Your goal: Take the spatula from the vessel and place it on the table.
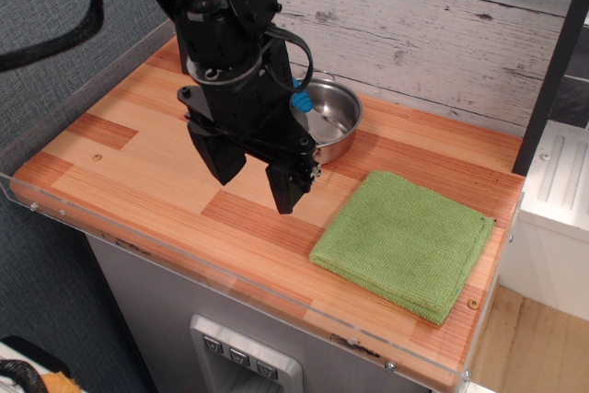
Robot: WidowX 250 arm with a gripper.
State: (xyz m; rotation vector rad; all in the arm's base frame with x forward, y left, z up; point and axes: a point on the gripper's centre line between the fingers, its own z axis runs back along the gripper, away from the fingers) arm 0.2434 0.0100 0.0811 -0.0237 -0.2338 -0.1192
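The vessel is a small shiny steel pot standing on the wooden table near the back wall. Only the blue handle end of the spatula shows, at the pot's left rim; the rest is hidden behind the arm. My black gripper hangs over the table just in front and to the left of the pot. Its two fingers are spread apart with nothing between them.
A folded green cloth lies on the right front part of the table. A clear acrylic edge runs along the front and left sides. A white plank wall stands behind, and a dark post at the right.
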